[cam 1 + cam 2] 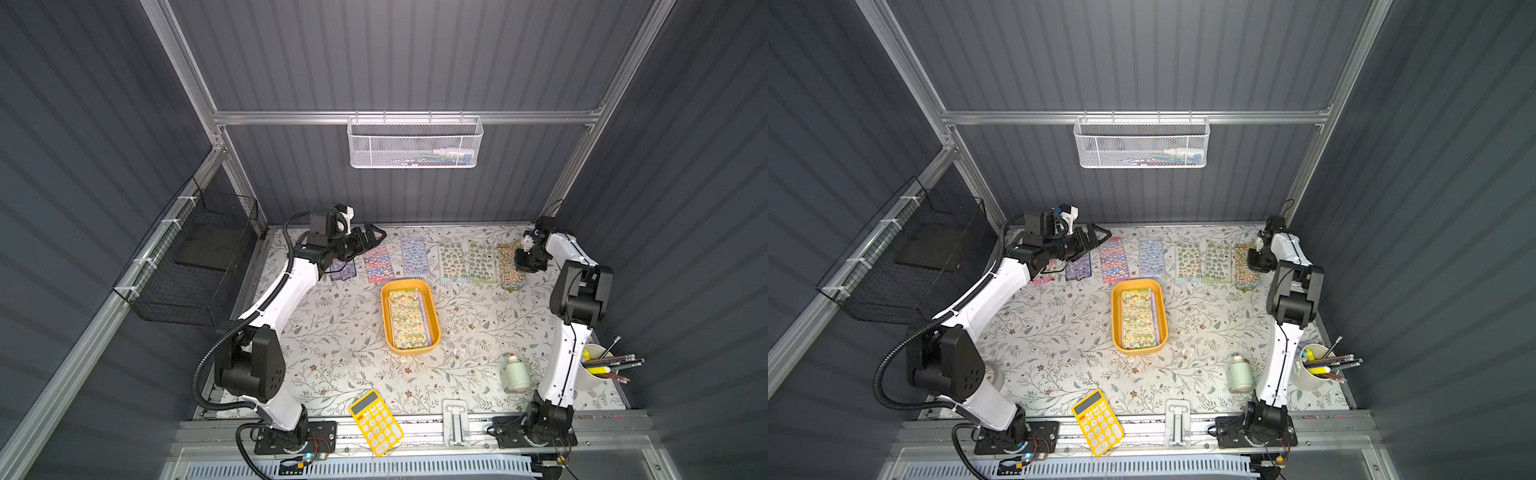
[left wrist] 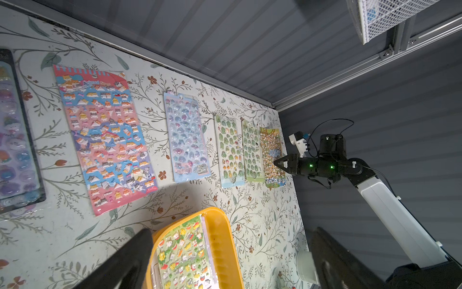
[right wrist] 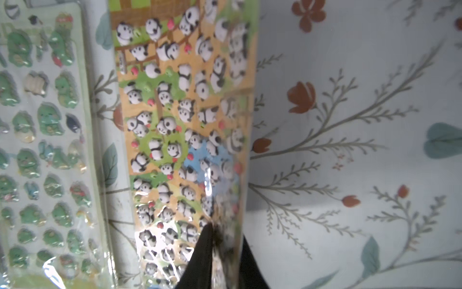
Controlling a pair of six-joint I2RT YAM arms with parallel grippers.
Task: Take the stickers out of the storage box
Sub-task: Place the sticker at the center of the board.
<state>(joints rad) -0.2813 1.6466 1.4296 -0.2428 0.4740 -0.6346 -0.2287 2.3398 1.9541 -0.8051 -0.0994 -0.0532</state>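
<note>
The mustard-yellow storage box [image 1: 409, 283] [image 1: 1136, 284] [image 2: 222, 240] sits mid-table with a stack of stickers [image 1: 409, 318] [image 1: 1138, 318] [image 2: 182, 252] in it, a green-yellow sheet on top. Several more sheets lie in a row along the back edge. The rightmost is a panda sheet [image 1: 509, 270] [image 3: 180, 120]. My right gripper [image 1: 521, 266] [image 3: 226, 240] is low over its edge, jaws narrowly open with the sheet's raised edge between them. My left gripper [image 1: 374, 237] [image 2: 228, 262] hovers open above the back left, empty.
A yellow calculator [image 1: 376, 422] and a grey clip [image 1: 456, 422] lie at the front edge. At the front right stand a pale bottle [image 1: 515, 372] and a cup of pencils [image 1: 594, 368]. A white mesh basket [image 1: 415, 143] hangs on the back wall, a black wire basket [image 1: 195, 257] on the left.
</note>
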